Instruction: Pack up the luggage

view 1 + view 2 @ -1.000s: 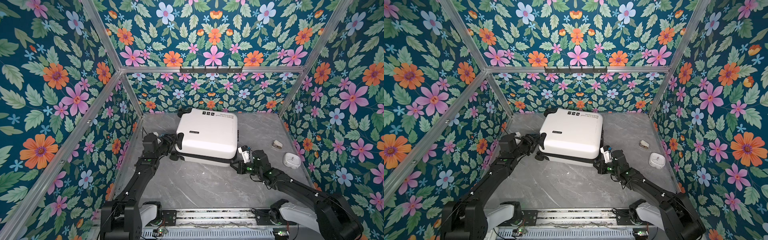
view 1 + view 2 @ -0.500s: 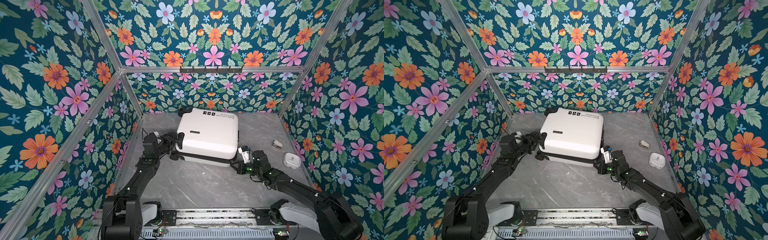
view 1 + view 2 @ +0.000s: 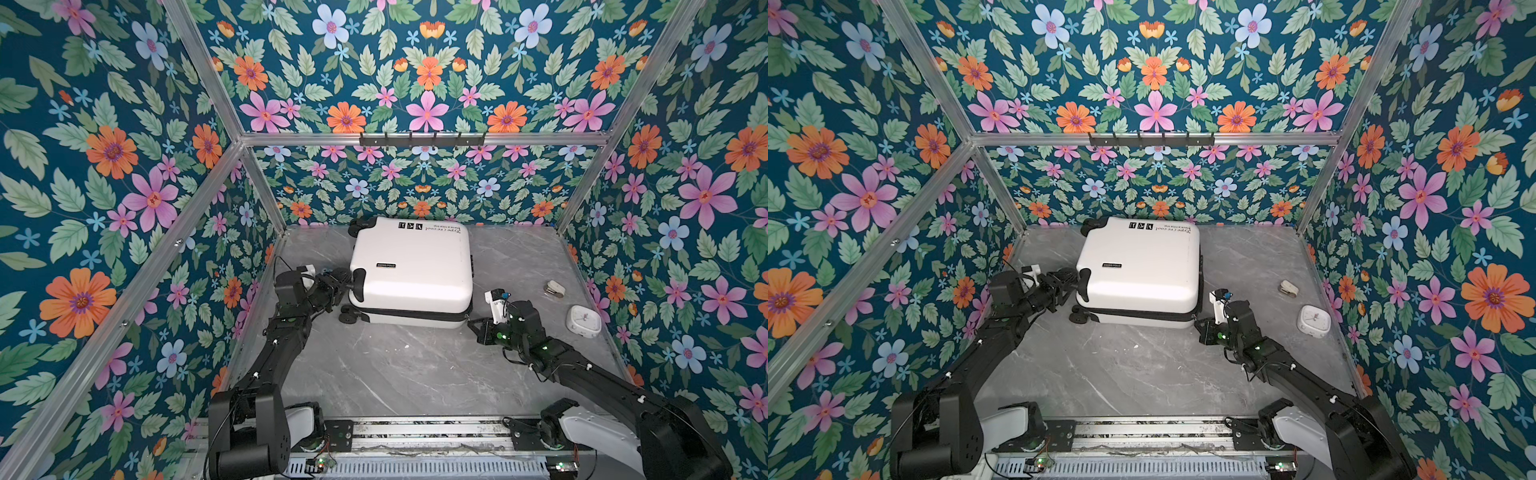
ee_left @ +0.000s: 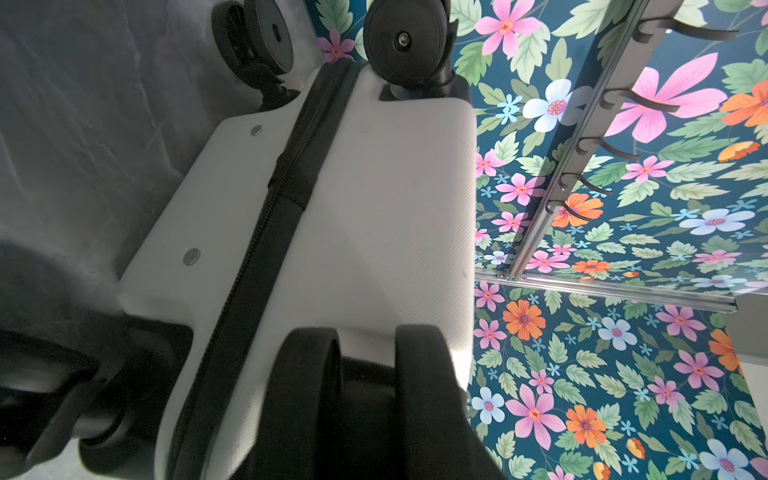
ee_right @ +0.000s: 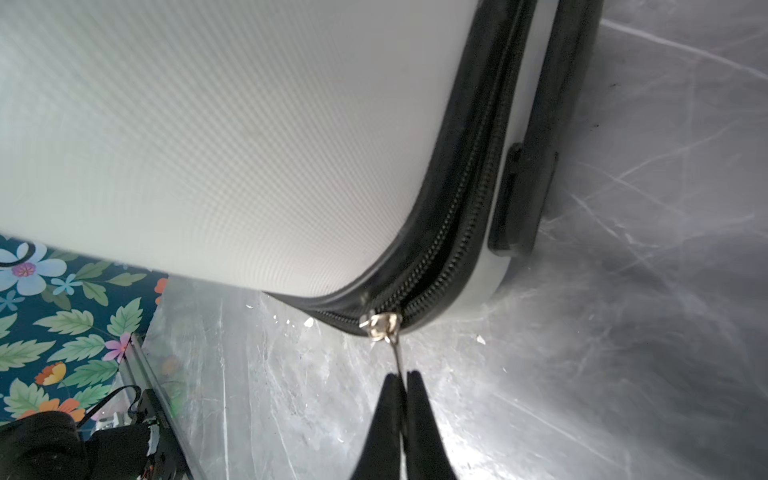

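A: Nearest first: the right gripper (image 5: 401,376)?
B: Fingers pinched tight, no gap, on the thin metal tab of the zipper pull (image 5: 380,324). The slider sits just beyond the fingertips, on a rounded corner of the luggage (image 3: 411,266).
A: And the case itself?
B: Flat on the table (image 3: 395,374), lid down, white shell up. It reaches away from both sets of fingers toward the back wall. The zipper band runs off to either side of the right fingertips.
A: The left gripper (image 3: 337,279)?
B: Up against the wheel (image 3: 358,277) at the other near corner. Black on black there. Cannot tell whether the fingers clasp the wheel or only flank it, but they stand partly open.
A: Step in hand?
B: My reading: the case is being unzipped, to be packed. I cannot make out which stretch of teeth is still meshed.
A: Next move?
B: Haul the pull round the corner. That calls for a path following the curve of the band, tugging along the teeth, not outward. Otherwise the tab may slip from the pinch or the slider may jam. The left side likely has to brace the case, since a light shell on a smooth top could slide with the tug.
A: Further out?
B: Beyond the right fingers, well apart: a small white clock (image 3: 584,318) and a smaller pale object (image 3: 555,288), unidentified. Farthest, a hook rail (image 3: 422,138) on the back wall.
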Robot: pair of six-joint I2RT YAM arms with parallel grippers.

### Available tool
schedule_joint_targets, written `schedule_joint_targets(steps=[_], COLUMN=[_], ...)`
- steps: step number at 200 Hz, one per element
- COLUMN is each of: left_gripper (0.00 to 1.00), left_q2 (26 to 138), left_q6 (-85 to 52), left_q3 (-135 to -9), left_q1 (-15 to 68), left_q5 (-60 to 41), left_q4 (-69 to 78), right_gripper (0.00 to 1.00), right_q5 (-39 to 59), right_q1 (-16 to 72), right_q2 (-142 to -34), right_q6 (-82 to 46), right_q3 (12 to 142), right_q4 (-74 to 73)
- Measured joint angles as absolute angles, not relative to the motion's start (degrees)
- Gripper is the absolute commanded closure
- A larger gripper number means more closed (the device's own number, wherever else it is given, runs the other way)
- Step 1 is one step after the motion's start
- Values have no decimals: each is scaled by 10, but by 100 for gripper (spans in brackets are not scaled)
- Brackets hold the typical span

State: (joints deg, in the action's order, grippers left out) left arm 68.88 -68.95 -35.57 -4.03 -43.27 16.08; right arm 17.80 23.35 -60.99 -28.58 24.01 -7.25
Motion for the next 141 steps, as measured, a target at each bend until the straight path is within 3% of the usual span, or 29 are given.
schedule_joint_targets(steps=[141], left_gripper=[100], left_q2=[709], left_q6=[-672], left_q3=[-356], left_q1=[-50], left_q5=[-476], left_q4=[180], right_gripper=[100], right_q5=[105], right_q1=[172], right_q2=[-740], right_q6=[-283], right_q3=[379], right_q4=[-50])
